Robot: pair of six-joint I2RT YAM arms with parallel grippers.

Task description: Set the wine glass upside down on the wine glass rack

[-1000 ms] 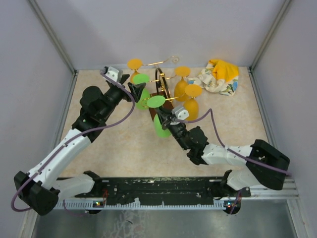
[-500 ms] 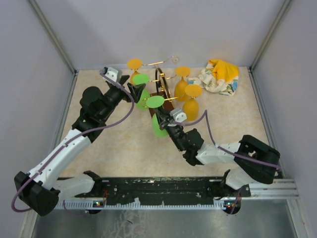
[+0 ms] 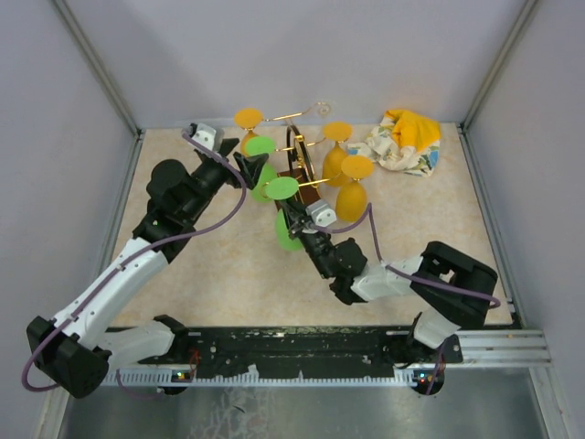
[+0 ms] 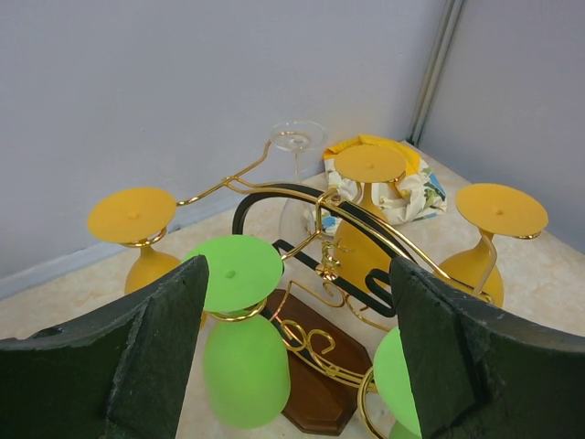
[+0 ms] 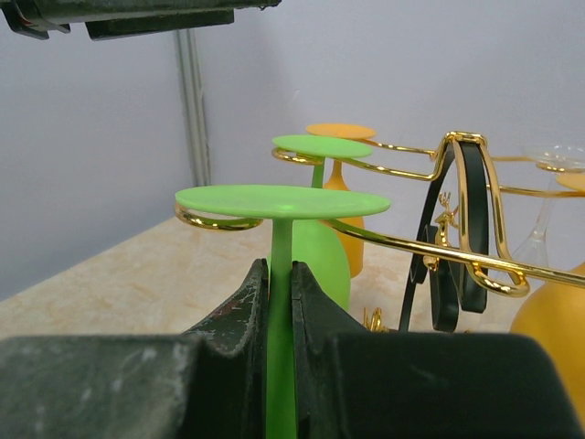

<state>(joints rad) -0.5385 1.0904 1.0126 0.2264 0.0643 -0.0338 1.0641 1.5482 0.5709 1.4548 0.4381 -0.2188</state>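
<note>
Gripping the wine glass [image 5: 281, 201] by its green stem with the right gripper [image 5: 280, 274], jaws clenched on the stem just under the foot. Upside down, foot up and flat, bowl hanging below, at the near left side of the wine glass rack [image 4: 366, 224]. Foot level with the curled end of a gold arm and just over it; cannot tell whether resting on the wire or hovering, nor whether the stem is inside the hook. On the left, left gripper [image 4: 297, 279] released, fingers [image 4: 137, 366] spread wide and holding nothing, aimed at the rack from its left side, near a second green glass [image 4: 239, 366] hanging upside down from another hook. Hanging likewise, a far-left orange glass [image 3: 248, 119], a far-right orange glass [image 3: 335, 163] and a near-right orange glass [image 3: 351, 198]. At the far end, a clear glass [image 4: 294, 151], foot up on the farthest arm. In the middle of the rack, a dark loop handle [image 5: 468, 210] rimmed in gold, above a dark brown wooden base [image 4: 306, 393]. Far right of the rack, well apart from both arms, a crumpled yellow and white cloth [image 3: 402, 139] on the beige table [image 3: 228, 283].
</note>
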